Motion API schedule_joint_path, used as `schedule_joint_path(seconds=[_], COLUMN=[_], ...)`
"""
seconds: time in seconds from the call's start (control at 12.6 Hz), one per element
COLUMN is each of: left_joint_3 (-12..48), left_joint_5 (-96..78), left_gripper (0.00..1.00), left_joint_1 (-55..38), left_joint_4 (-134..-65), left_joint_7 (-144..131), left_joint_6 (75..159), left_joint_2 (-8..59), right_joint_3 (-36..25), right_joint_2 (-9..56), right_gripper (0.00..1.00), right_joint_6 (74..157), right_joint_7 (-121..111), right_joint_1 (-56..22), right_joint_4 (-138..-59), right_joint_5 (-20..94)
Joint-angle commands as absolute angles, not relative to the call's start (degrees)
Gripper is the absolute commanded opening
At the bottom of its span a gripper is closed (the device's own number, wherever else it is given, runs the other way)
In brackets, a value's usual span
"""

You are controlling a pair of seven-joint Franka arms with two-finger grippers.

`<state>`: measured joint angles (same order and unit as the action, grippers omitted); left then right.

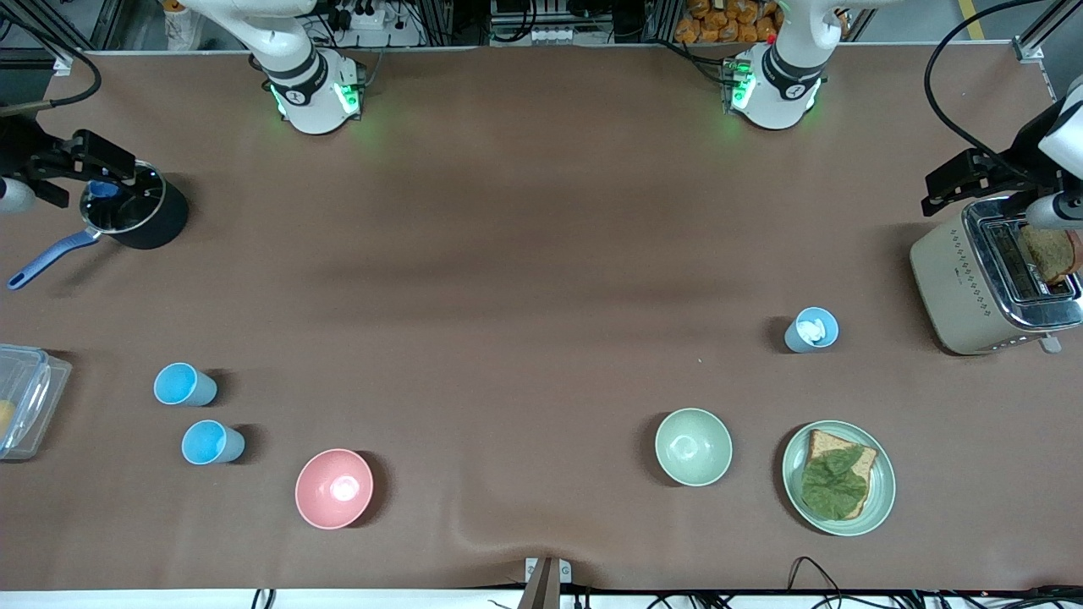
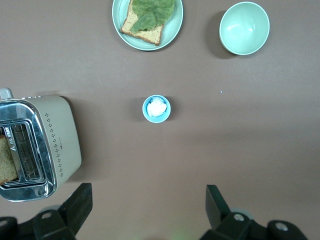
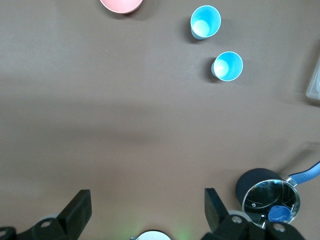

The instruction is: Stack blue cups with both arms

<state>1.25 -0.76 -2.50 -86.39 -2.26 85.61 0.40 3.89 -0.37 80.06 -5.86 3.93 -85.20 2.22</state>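
Both arms wait high at their own ends of the table, nothing in hand. The right gripper (image 1: 63,165) hangs over the black saucepan (image 1: 135,216) at the right arm's end, jaws spread wide and empty, as its wrist view shows with both fingers (image 3: 75,212) well apart. The left gripper (image 1: 973,182) hovers over the toaster (image 1: 973,288) at the left arm's end, jaws equally wide, holding nothing.

Now the cups. Two bright blue cups stand upright near the right arm's end: one cup (image 1: 182,385) sits just beside the other cup (image 1: 210,442), which is nearer the front camera; they look apart, not touching. The pink bowl (image 1: 334,489) lies nearer the front camera still, beside that pair. A third, duller blue cup (image 1: 812,330) stands alone toward the left arm's end, well apart from the other two, with something white inside it, perhaps crumpled paper, hard to tell.

Nearer the front camera than that cup sit the pale green bowl (image 1: 694,447) and, beside it, a green plate (image 1: 880,499) carrying bread topped with a leaf. A slice of bread stands in the toaster's slot.
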Motion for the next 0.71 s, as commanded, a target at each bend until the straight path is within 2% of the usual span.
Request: schedule_joint_path(seconds=[0.0,0.63], left_joint_3=[1.4,1.1], left_joint_5=[0.3,0.1], left_gripper=[1.0,1.0], left_joint_1=[-2.6,-1.6], left_joint_4=[-86.3,-87.8], left_joint_7=[-1.0,-1.0], left_joint_6=[85.7,87.3], left_joint_2=[0.4,0.8], right_joint_3=[3.9,3.9], right_joint_2=[-0.8,-0.8], right_gripper=[1.0,1.0], right_joint_6=[79.7,79.7], right_joint_7=[-5.6,-5.6], right_joint_1=[3.7,3.7], right_joint_4=[-84.9,-84.9], right_joint_5=[1.7,1.7])
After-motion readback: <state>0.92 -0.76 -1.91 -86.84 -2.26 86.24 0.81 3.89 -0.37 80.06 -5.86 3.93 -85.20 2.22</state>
